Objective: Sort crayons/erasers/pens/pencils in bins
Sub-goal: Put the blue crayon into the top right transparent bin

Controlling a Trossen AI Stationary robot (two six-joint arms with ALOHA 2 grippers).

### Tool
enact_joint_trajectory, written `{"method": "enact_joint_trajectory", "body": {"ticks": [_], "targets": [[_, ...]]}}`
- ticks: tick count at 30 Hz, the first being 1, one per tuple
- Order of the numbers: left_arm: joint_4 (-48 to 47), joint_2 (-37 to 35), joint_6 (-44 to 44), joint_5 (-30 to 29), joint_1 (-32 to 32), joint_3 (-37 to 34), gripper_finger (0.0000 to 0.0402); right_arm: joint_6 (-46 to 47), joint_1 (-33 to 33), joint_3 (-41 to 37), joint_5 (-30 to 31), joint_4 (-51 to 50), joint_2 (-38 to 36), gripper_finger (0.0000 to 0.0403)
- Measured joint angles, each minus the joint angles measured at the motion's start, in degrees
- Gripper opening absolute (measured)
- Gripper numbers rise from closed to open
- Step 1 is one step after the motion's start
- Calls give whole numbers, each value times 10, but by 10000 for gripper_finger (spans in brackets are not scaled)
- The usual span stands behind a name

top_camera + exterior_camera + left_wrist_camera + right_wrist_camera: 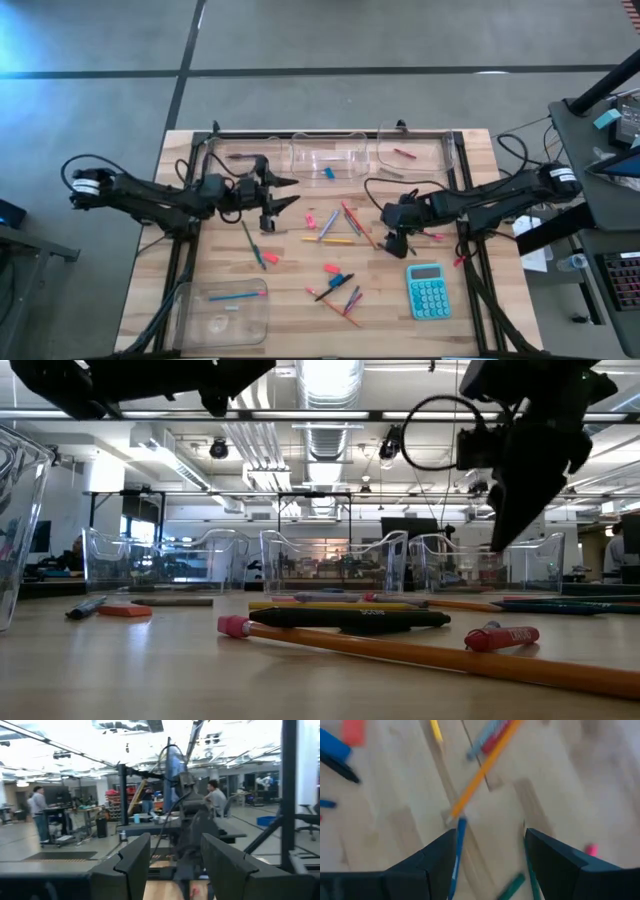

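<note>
Right wrist view shows the right tool [490, 852] spread and empty, pointing down at the table [290, 310] over a blue pencil [456, 851] and the tip of an orange pencil [481, 772]. Because these sticks lie crowded and crossing, closing here could pinch two at once or nudge one away. Three bins [325, 155] sit along the far edge and one near the front. The left tool [283, 193] hangs spread and empty above the table.
</note>
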Motion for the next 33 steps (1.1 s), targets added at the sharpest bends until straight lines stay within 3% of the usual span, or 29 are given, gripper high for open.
{"method": "enact_joint_trajectory", "body": {"ticks": [16,33], "targets": [[-1,2,-21,0,-10,1,162,62,72,0,-12,-28,74,224],[-1,2,-34,-3,-10,1,162,67,78,0,-10,-8,140,219]]}}
